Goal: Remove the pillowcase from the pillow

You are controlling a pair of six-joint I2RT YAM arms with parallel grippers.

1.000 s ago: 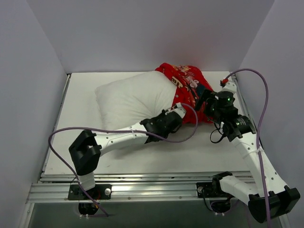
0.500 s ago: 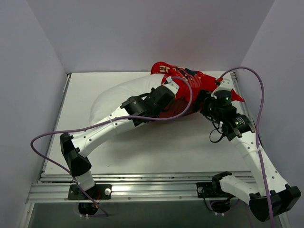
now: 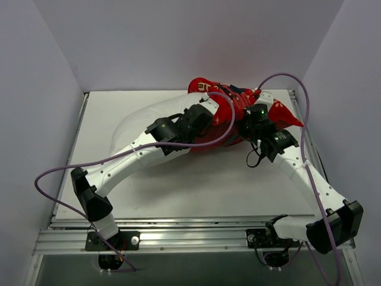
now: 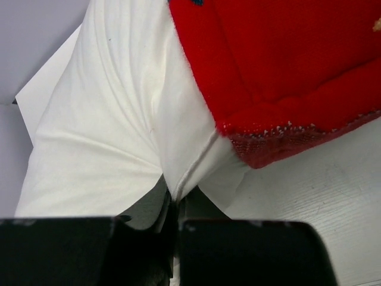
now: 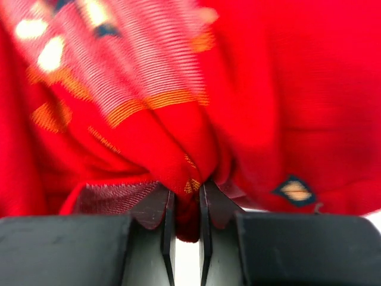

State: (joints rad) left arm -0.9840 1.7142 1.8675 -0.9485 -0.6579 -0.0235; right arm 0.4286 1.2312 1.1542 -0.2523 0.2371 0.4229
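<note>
The left end effector [image 4: 174, 202] is pinched almost shut on a fold of the white pillow [image 4: 107, 119]. The right end effector [image 5: 186, 202] clamps a bunch of the red pillowcase [image 5: 238, 89]. Both things are at the far side of the worktop [image 3: 196, 185], with the pillowcase covering the pillow's right end. Its gold print is too blurred to read.

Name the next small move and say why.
Probably draw the right end effector a little to the right, with the left end effector holding in place. The right is shut on a fold of the pillowcase, the left on the pillow beside the red hem, and the red fabric covers the pillow's right end.
</note>
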